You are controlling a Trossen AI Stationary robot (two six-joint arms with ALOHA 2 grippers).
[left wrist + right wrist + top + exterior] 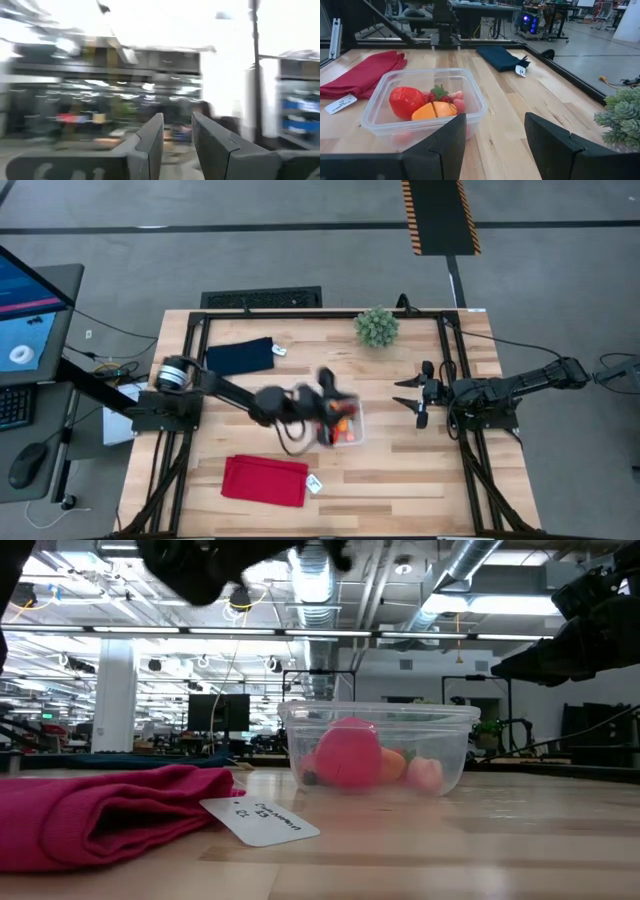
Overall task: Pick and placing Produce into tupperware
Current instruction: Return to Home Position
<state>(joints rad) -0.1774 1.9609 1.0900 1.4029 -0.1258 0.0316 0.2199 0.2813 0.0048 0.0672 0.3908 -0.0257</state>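
The left gripper hangs over the middle of the table, above the left side of the tupperware. Its fingers stand a little apart with nothing between them, as far as the wrist view lets me judge. That camera looks level into the room and not down, so I think the arm is raised to go home, not to pick again. The right gripper waits at the table's right side, half open and empty, facing the container.

The tupperware stands on bare wood between the two arms, where both can reach it. The produce lies heaped inside: one big red piece, an orange one, some pink ones, one with green leaves. I find none outside it, so the job seems done. The red cloth, the navy cloth and the plant lie apart from it.
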